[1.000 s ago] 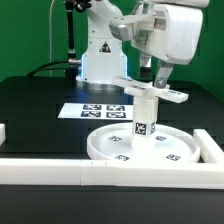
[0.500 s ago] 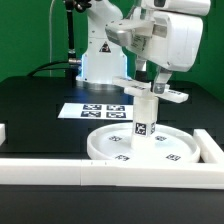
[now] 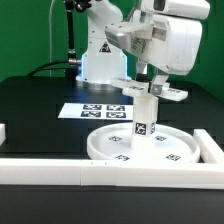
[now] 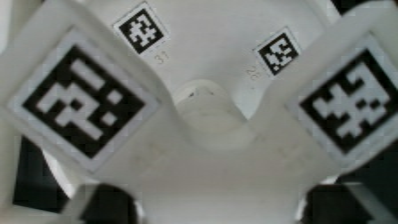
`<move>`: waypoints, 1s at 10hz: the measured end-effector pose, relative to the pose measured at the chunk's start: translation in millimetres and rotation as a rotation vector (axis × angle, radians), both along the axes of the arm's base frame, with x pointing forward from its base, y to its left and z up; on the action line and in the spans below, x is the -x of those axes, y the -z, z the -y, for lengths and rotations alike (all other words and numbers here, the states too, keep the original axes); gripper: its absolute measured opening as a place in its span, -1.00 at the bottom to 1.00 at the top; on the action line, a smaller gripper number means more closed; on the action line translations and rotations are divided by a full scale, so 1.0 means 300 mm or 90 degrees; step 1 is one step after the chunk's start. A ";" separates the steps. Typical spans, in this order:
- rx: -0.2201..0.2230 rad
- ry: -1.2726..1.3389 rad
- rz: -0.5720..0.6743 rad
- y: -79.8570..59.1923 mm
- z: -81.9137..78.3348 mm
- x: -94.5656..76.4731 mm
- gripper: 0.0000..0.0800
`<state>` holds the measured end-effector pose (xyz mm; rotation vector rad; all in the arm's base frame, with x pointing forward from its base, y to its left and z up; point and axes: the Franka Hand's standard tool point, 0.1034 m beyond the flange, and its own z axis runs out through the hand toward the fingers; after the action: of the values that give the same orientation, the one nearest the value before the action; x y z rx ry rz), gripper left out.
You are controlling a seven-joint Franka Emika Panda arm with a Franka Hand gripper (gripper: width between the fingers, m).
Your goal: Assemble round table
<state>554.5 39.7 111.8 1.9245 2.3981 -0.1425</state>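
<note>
Base to fingers: the cross-shaped base (image 3: pixel 150 93) lies flat directly under the gripper (image 3: pixel 156 86), in the upper right of the exterior view. In the wrist view one of its lobes runs between the two dark fingertips (image 4: pixel 103 203).
Fingers: one stands on each side of that lobe, close in. You cannot tell whether they are pressing on it or are just off it.
Axis: the lobes lie level and the leg (image 3: pixel 142 120) stands upright beneath them. Any turn you make therefore goes about a vertical line through the wrist.
Stack: the leg stands at the middle of the round disc (image 3: pixel 120 150), low and right of centre, with the base on top. You cannot see how firmly the base is seated.
Surface: smooth white plastic and a thin lobe, so expect the grip to slip if it is light.
Room: the marker board (image 3: pixel 98 110) lies behind on the black table (image 3: pixel 35 105). The white rails (image 3: pixel 60 170) run along the lower edge and the right. Both are well apart from the base.
</note>
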 end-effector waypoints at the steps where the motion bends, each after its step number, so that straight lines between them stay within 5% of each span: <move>1: 0.000 0.001 0.000 0.000 0.001 0.000 0.10; 6: -0.001 0.044 0.004 0.000 0.008 0.000 0.11; 10: 0.011 0.411 0.008 0.004 0.037 0.029 0.11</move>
<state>545.9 28.5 110.5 2.5965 1.6674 -0.1758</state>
